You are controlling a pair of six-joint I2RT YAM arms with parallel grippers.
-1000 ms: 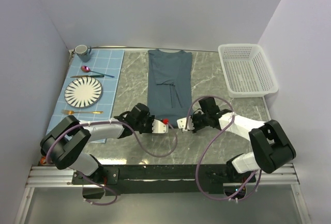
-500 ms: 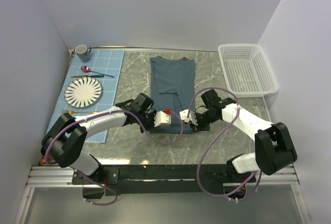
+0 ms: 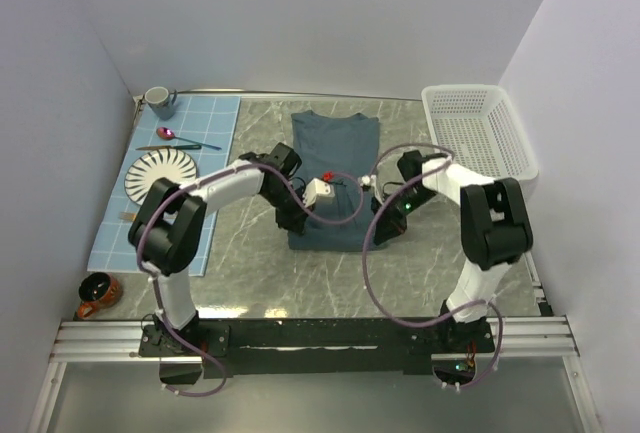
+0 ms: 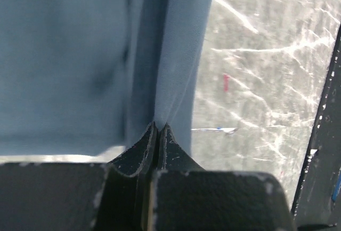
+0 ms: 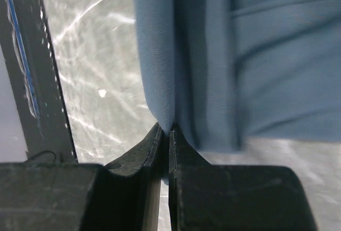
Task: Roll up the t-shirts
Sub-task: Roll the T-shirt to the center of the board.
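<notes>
Check the grip first. Note the left gripper (image 4: 158, 130) clamped tight on a thin pleat of the t-shirt (image 3: 335, 138), and the right gripper (image 5: 170, 129) clamped likewise on a narrow fold of the same cloth. Held by the fingertips (image 4: 139, 151) only on each side (very little fabric caught between them). Expect slipping under an uneven or sudden pull, with a dropped corner and a crooked start to the roll as the likely result.

Guard against skew. Keep both held points in line across the strip. Avoid leading with the side toward the basket (image 3: 478, 138) or the side away from it, to prevent a cone instead of a cylinder.

Guard against snagging. Observe the purple cable (image 3: 330, 224) draped over the end of the t-shirt lying past the basket's near rim. Likely to drag or rumple the cloth on any sweep.

Allow for sag. Soft, limp cotton, probably slack between the two grips, hence a risk of a loose core.

Appearance: plain slate-blue, unprinted, sleeves apparently turned in, giving one long narrow strip. Seemingly doubled over, with the held edge raised at the near end of the strip, nearer the front than the basket's near rim. No roll formed yet, by the look of it.

Position: flat on the marble table (image 3: 400, 273), left of the basket and near it, not touching. Collar end roughly level with the basket's far rim. Left gripper at the edge away from the basket, right gripper at the edge toward it.
</notes>
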